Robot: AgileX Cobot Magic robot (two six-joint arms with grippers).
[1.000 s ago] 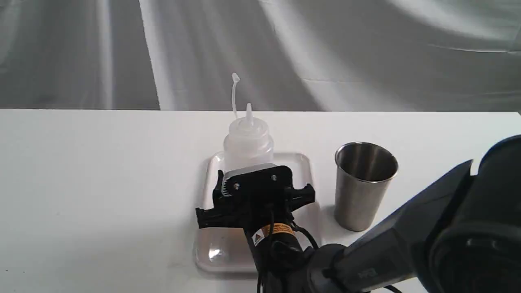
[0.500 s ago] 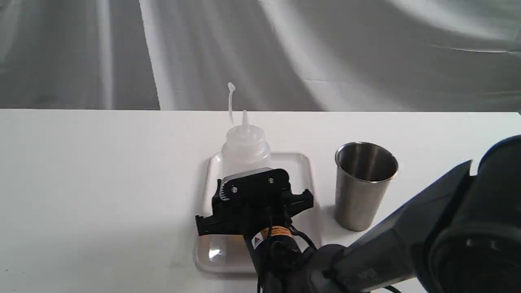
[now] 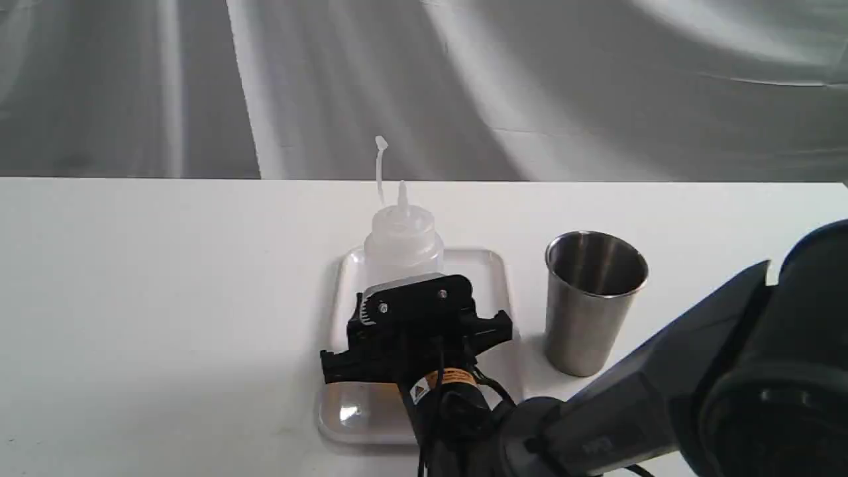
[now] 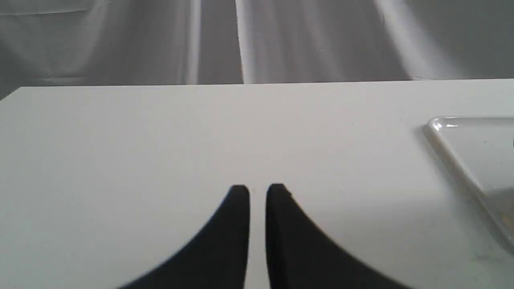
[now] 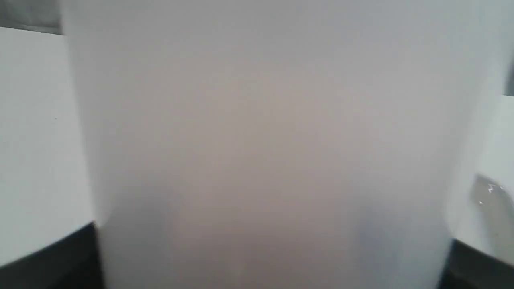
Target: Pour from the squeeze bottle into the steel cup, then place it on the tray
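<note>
The squeeze bottle stands upright over the far half of the white tray, its nozzle pointing up with the tip cap dangling above on its tether. My right gripper is shut on the bottle's lower body and hides its base. In the right wrist view the translucent squeeze bottle fills the frame between the dark fingers. The steel cup is upright to the right of the tray. Over bare table left of the tray, my left gripper is shut and holds nothing.
The white table stretches wide to the left of the tray. Grey cloth hangs behind the table's far edge. My right arm's dark body fills the lower right of the exterior view.
The bottle has come down a little toward the tray in my right gripper in the last half second. The cup has stayed put.
</note>
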